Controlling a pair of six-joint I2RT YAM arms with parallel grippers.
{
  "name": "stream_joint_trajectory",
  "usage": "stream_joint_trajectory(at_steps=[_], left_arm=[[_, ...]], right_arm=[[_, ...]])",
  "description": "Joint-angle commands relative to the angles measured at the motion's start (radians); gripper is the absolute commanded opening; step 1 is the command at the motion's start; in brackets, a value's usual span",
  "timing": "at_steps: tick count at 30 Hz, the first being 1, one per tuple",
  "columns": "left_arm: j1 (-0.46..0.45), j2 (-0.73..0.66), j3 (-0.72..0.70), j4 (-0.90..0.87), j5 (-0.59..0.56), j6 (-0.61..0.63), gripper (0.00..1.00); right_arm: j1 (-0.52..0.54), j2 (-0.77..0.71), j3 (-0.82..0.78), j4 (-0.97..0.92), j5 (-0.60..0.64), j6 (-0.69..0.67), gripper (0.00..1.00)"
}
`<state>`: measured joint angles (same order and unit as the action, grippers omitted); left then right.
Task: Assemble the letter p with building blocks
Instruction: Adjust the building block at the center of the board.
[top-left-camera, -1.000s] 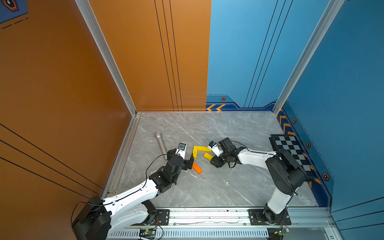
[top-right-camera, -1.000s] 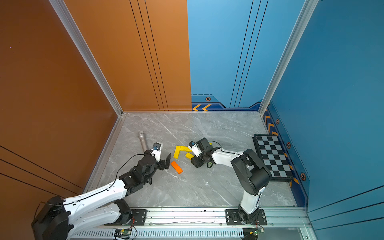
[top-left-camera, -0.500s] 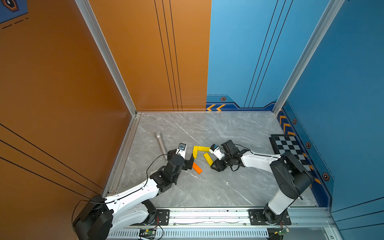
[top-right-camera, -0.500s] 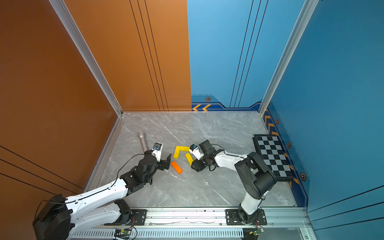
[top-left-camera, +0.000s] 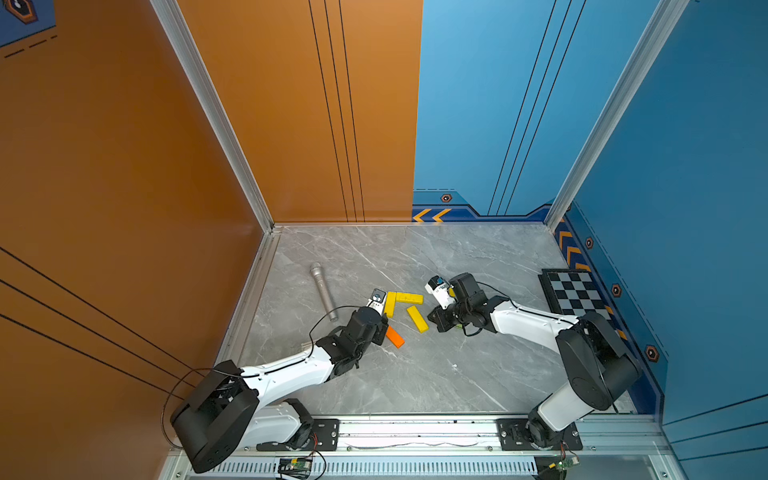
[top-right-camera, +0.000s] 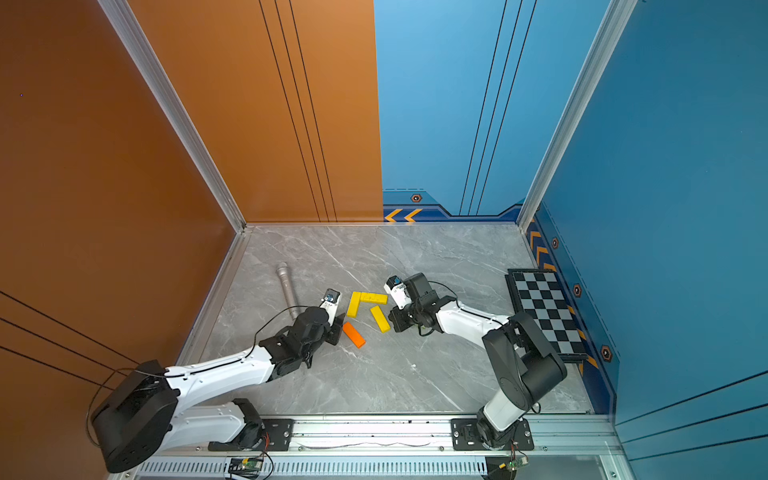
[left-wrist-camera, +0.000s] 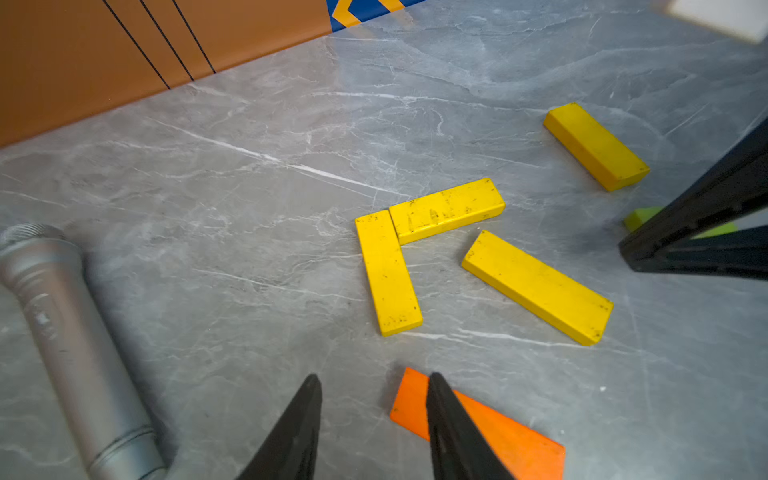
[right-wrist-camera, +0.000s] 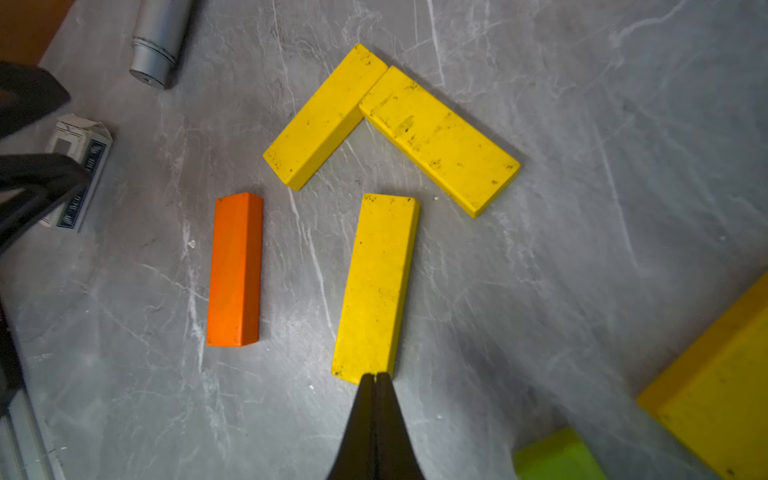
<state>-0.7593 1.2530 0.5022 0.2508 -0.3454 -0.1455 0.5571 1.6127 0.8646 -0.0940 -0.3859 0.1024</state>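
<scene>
On your grey marbled surface (top-left-camera: 415, 374) lie two yellow bars (top-left-camera: 390, 303) touching in an L. A third yellow bar (top-left-camera: 417, 319) lies just beside them and a fourth yellow bar (left-wrist-camera: 596, 146) apart. There are also an orange bar (top-left-camera: 395, 336), a lime green bar (right-wrist-camera: 557, 457), a grey cylinder (top-left-camera: 323, 291) and a chequered board (top-left-camera: 577, 295).

Yellow blocks (left-wrist-camera: 536, 286) look like matt painted wood w/ scuffs; counter (left-wrist-camera: 249, 166) is glossy marble-ish stone; cylinder (left-wrist-camera: 75, 353) is brushed metal imo.

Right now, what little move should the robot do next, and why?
Probably a nudge: the shut right gripper sits at the end of the loose yellow bar, which lies apart from the two yellow bars joined in a corner. Pushing it to them would likely add a third side.
</scene>
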Motion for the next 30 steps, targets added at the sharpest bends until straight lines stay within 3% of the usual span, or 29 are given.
stream_joint_trajectory(at_steps=[1,6,10,16,30], left_arm=[[-0.004,0.021,0.041,0.051,0.102,-0.021,0.33],[-0.001,0.095,0.110,0.053,0.217,-0.033,0.11],[-0.001,0.168,0.156,0.053,0.273,-0.064,0.01],[-0.015,0.236,0.192,0.053,0.307,-0.076,0.00],[-0.057,0.307,0.194,0.050,0.233,-0.110,0.00]], right_arm=[[0.004,0.000,0.029,-0.013,0.034,0.044,0.00],[0.008,0.009,0.018,0.027,0.040,0.073,0.00],[0.003,0.020,0.017,0.033,0.062,0.097,0.00],[-0.002,0.043,0.019,0.056,0.064,0.124,0.00],[-0.007,0.077,0.000,0.109,0.061,0.143,0.00]])
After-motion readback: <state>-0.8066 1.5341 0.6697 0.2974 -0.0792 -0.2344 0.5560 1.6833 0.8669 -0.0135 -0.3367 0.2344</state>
